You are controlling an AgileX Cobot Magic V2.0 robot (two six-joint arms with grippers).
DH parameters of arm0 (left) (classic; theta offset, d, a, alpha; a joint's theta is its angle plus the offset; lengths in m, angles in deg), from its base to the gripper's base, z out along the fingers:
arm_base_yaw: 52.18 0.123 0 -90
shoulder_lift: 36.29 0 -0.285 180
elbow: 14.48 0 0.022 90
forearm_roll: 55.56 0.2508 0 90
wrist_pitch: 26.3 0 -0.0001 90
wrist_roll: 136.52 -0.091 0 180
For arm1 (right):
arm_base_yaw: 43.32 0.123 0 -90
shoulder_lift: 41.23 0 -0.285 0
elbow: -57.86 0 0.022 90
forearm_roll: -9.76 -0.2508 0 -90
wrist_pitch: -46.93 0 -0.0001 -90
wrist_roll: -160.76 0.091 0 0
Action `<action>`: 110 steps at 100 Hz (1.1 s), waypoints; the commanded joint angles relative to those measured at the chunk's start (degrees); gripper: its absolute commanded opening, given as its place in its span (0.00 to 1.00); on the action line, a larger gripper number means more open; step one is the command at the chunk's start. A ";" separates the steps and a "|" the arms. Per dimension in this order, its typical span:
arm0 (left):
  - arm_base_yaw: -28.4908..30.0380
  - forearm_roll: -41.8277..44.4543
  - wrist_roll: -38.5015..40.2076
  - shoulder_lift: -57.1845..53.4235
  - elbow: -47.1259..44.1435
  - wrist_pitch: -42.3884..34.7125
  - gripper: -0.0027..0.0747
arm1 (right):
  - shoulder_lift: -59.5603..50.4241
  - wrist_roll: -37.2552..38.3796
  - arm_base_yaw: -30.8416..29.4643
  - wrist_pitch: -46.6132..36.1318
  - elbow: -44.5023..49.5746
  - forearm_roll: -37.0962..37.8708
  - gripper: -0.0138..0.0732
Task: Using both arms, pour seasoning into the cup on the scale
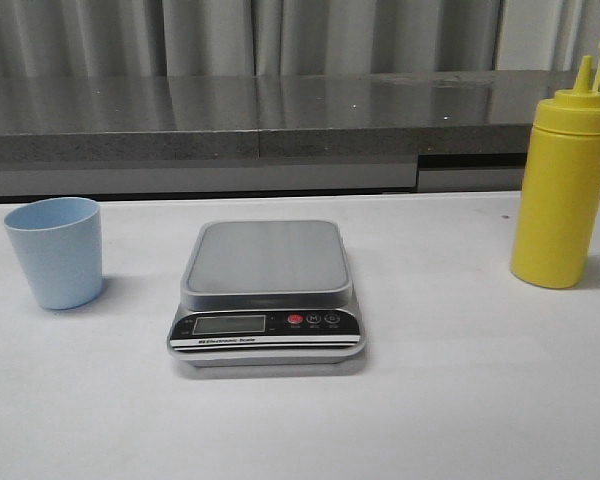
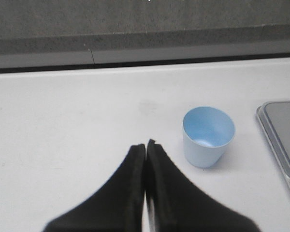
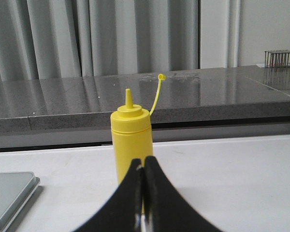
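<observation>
Front view: we see cup (image 1: 54, 252) left, scale (image 1: 267, 290) centre, seasoning (image 1: 563, 190) right.
Left gripper (image 2: 146, 145): jaws closed, empty.
Right gripper (image 3: 144, 162): jaws closed, empty.

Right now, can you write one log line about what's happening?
stage: start | left pincer: shut, empty | right pincer: shut, empty | cup: on table, left of scale | seasoning: upright, cap off

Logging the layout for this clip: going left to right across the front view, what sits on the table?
cup → scale → seasoning bottle, all standing apart on the white table.
</observation>
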 commanded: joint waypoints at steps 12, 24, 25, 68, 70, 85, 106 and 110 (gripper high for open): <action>-0.60 -0.64 0.00 13.92 10.81 -0.98 0.34 | -1.22 -0.04 -0.34 -4.73 -1.01 0.27 0.08; -0.60 -0.64 -2.04 20.14 14.93 -0.98 0.67 | -1.22 -0.04 -0.34 -4.73 -1.01 0.27 0.08; -0.60 -0.64 -2.04 20.49 15.41 -1.09 0.68 | -1.22 -0.04 -0.34 -4.73 -1.01 0.27 0.08; -4.51 -3.12 -2.87 41.85 29.69 11.39 0.67 | -1.22 -0.04 -0.34 -4.73 -1.01 0.27 0.08; -4.66 -3.13 -2.87 42.68 30.21 11.66 0.67 | -1.22 -0.04 -0.34 -4.73 -1.01 0.27 0.08; -5.30 -4.10 -2.87 47.74 33.21 12.33 0.67 | -1.22 -0.04 -0.34 -4.73 -1.01 0.27 0.08; -5.30 -4.67 -2.87 53.33 34.74 10.99 0.67 | -1.22 -0.04 -0.34 -4.73 -1.01 0.27 0.08; -5.30 -4.67 -2.87 54.43 34.74 10.71 0.67 | -1.22 -0.04 -0.34 -4.73 -1.01 0.27 0.08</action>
